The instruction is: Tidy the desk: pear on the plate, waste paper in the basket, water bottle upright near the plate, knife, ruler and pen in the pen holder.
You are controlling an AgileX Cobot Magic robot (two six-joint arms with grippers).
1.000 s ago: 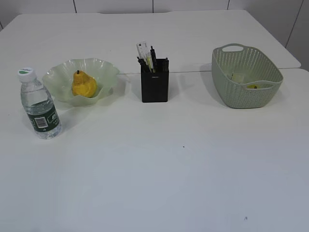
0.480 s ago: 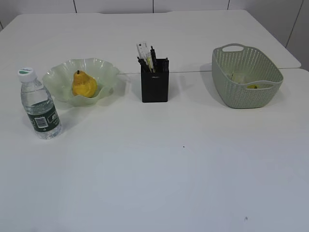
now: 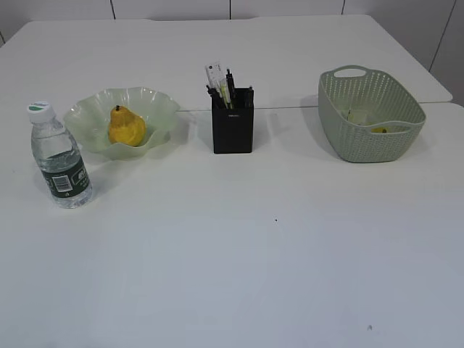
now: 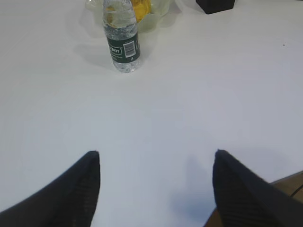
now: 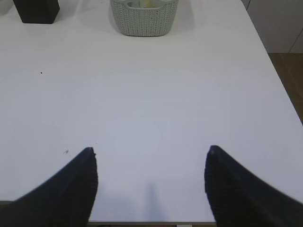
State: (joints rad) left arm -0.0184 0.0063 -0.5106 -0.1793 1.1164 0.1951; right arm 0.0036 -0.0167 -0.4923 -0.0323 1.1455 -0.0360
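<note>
Water bottle point(image 3: 59, 159) upright, white cap uppermost, just beside green wavy plate point(image 3: 163, 109) at left of white table point(image 3: 239, 254); clear, with dark green label. Yellow pear point(image 3: 126, 127) on plate, stem up. Black pen holder point(image 3: 232, 130) at centre, stationery standing upright inside, single items hard to tell apart. Pale scraps low in green basket point(image 3: 341, 138), largely hidden by its wall. Left gripper point(image 4: 156, 153) and right gripper point(image 5: 150, 149) spread wide, empty, only fingertips in frame.
</note>
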